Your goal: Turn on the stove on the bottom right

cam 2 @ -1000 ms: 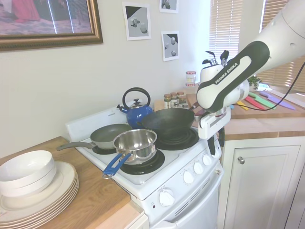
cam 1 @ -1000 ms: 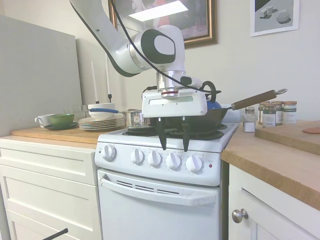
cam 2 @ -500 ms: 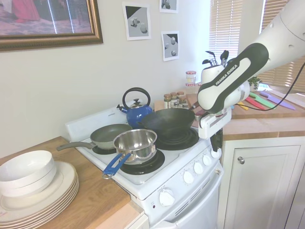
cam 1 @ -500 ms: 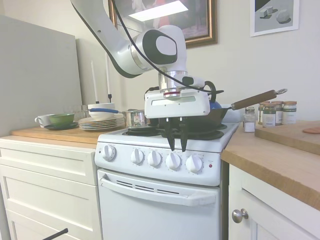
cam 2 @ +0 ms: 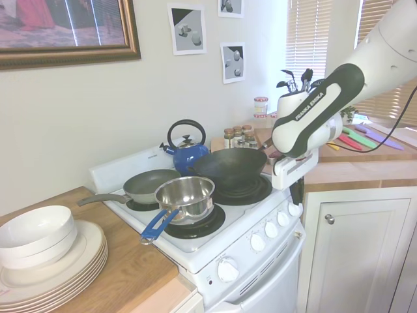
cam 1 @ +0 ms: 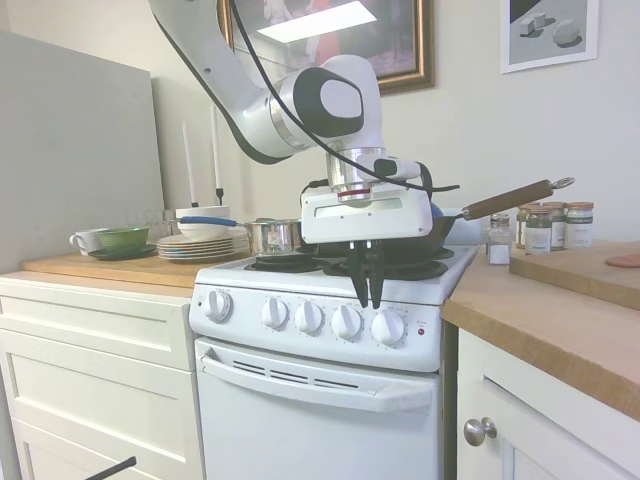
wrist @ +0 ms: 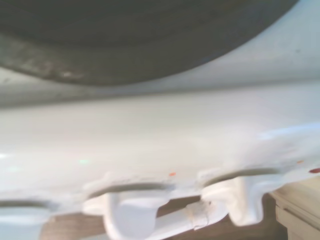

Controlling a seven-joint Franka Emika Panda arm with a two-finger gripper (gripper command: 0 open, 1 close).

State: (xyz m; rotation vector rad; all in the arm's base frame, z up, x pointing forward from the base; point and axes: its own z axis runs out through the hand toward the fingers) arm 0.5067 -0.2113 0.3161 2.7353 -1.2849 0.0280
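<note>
The stove [cam 1: 310, 430] is a small white range with five round white knobs along its front panel. Its rightmost knob [cam 1: 388, 326] sits beside a red indicator light [cam 1: 421, 331]. My gripper [cam 1: 369, 300] points down at the panel's top edge, just above and between the two rightmost knobs. Its fingers are shut with nothing between them. From the other side, the stove [cam 2: 195, 244] shows my gripper [cam 2: 296, 195] right above the end knob [cam 2: 295, 208]. The wrist view is blurred and shows the white panel with two knobs [wrist: 125, 220] close by.
A black wok [cam 1: 440, 232] with a wooden handle sits on the burner behind the gripper. A steel saucepan [cam 2: 186, 194], a frying pan [cam 2: 150, 182] and a blue kettle [cam 2: 187, 155] occupy the other burners. Spice jars [cam 1: 550, 226] stand on the right counter, and stacked plates [cam 2: 58, 257] on the left.
The fingers have closed from wide open to shut. The gripper has shifted right along the knob row toward the rightmost knob.
</note>
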